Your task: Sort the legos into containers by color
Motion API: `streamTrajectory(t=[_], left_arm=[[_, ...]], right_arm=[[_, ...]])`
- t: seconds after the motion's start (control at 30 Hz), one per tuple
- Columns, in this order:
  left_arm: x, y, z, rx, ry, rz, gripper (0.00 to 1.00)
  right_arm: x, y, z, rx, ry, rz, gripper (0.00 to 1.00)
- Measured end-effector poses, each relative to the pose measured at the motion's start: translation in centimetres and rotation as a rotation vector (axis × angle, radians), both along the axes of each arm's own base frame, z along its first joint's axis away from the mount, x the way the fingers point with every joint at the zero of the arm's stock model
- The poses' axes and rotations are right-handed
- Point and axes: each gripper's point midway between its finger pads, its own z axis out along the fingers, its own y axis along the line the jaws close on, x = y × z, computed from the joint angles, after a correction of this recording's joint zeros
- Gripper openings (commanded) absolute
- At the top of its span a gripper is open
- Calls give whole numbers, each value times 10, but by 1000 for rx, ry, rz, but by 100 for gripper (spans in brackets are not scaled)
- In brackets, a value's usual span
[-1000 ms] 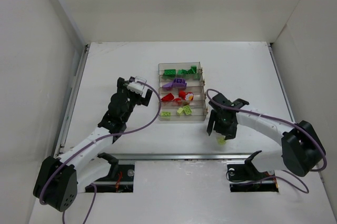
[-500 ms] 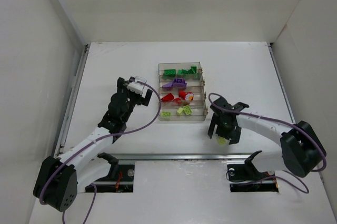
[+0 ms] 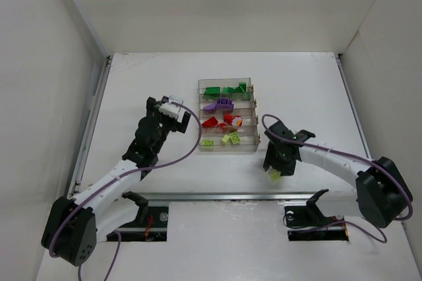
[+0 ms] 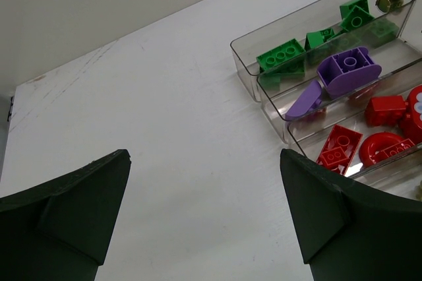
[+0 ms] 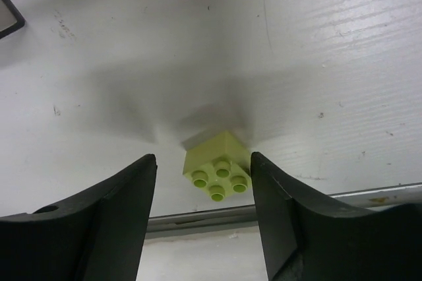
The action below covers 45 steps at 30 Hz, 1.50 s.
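Observation:
A lime yellow-green lego (image 5: 217,167) (image 3: 275,175) lies on the white table near its front edge. My right gripper (image 5: 203,179) (image 3: 277,170) is open with a finger on each side of it, not touching it. The clear tray (image 3: 200,87) has four rows: dark green legos (image 3: 222,90), purple ones (image 3: 219,104), red ones (image 3: 221,121) and lime ones (image 3: 226,139). The left wrist view shows the green (image 4: 281,57), purple (image 4: 347,68) and red (image 4: 379,133) legos. My left gripper (image 4: 204,215) (image 3: 173,107) is open and empty, left of the tray.
The table's front edge and a metal rail (image 5: 217,216) (image 3: 237,196) run just beyond the lime lego. White walls enclose the table on the left, right and back. Purple cables loop from both arms.
My right gripper has moved down towards the lime lego near the front edge, and its fingers now straddle it. The left arm has not moved.

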Motion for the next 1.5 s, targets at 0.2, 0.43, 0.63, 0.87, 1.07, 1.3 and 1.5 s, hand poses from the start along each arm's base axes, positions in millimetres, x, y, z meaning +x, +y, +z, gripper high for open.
streamTrajectory(t=[0.2, 0.43, 0.63, 0.87, 1.07, 1.3, 1.5], left_arm=[[0, 0, 1, 0, -3, 0, 95], [-2, 1, 2, -2, -7, 0, 95], [-2, 1, 2, -3, -8, 0, 95], [-2, 1, 2, -3, -8, 0, 95], [-2, 1, 2, -3, -7, 0, 95], [-3, 5, 1, 16, -7, 14, 95], [-3, 8, 1, 22, -3, 25, 95]], right_arm=[[-5, 1, -10, -12, 53, 45, 54], [-17, 19, -14, -6, 110, 134, 49], [-19, 25, -12, 3, 115, 150, 7], [16, 22, 35, -32, -69, 75, 0], [85, 46, 131, 65, -433, 68, 0], [132, 86, 104, -17, -382, 238, 16], [126, 93, 69, -47, -270, 337, 94]])
